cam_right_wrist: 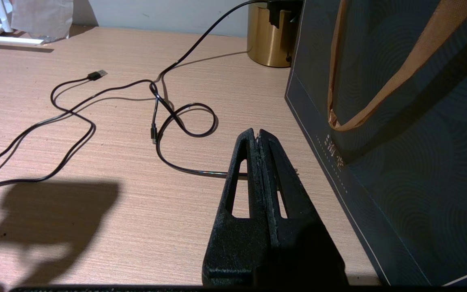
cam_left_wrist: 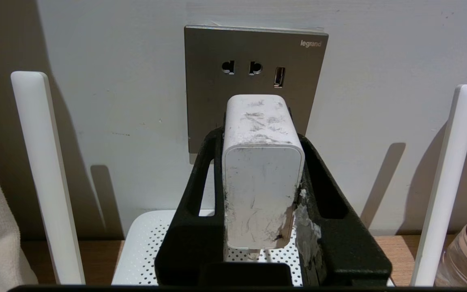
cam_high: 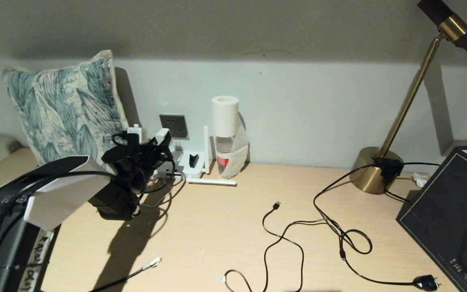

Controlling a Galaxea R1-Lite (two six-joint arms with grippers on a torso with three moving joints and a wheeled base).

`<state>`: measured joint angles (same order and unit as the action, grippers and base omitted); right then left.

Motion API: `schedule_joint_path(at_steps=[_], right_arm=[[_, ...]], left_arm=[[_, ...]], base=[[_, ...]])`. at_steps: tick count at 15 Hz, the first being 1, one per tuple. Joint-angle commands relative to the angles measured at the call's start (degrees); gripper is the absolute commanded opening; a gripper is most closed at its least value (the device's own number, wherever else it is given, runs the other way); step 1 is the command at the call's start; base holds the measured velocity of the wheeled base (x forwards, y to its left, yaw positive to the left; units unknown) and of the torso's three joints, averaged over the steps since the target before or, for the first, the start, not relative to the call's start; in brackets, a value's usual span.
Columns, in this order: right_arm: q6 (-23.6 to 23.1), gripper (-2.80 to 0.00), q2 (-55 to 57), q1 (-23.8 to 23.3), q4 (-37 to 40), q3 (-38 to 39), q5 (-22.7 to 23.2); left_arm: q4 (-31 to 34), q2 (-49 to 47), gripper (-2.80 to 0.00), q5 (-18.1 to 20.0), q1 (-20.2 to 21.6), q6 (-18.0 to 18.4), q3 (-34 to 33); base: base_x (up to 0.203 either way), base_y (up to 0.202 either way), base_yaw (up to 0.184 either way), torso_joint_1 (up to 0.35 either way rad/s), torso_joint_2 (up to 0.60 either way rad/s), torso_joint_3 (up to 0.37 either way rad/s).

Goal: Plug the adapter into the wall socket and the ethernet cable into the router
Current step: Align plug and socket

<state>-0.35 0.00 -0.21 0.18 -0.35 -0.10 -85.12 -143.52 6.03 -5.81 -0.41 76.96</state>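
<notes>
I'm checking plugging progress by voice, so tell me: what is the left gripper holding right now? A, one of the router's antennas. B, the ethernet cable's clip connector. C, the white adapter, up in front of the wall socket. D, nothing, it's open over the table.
C: in the left wrist view the left gripper is shut on the adapter, held before the lower part of the wall socket, above the router.

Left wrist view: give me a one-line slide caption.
Left gripper holds the white adapter against the grey wall socket, above the router and between its two antennas.
</notes>
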Motion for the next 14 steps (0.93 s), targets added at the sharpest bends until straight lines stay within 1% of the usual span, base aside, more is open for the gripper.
schedule_joint_path(at_steps=[1,7,14], right_arm=[[0.0,-2.8,0.0,0.03,-0.01,0.0,0.01],[0.0,-2.8,0.0,-0.01,-0.01,0.0,0.01],[-0.01,-2.8,0.04,0.03,-0.01,0.0,0.01]], left_arm=[[-0.48,-0.01,-2.8,-0.06,-0.26,-0.02,0.03],[-0.48,0.08,-2.8,-0.15,-1.04,-0.02,0.03],[-0.48,0.17,-2.8,-0.23,-1.04,0.06,-0.05]], base=[[0.0,0.0,0.0,0.0,0.0,0.0],[0.0,0.0,0.0,0.0,0.0,0.0],[0.0,0.0,0.0,0.0,0.0,0.0]])
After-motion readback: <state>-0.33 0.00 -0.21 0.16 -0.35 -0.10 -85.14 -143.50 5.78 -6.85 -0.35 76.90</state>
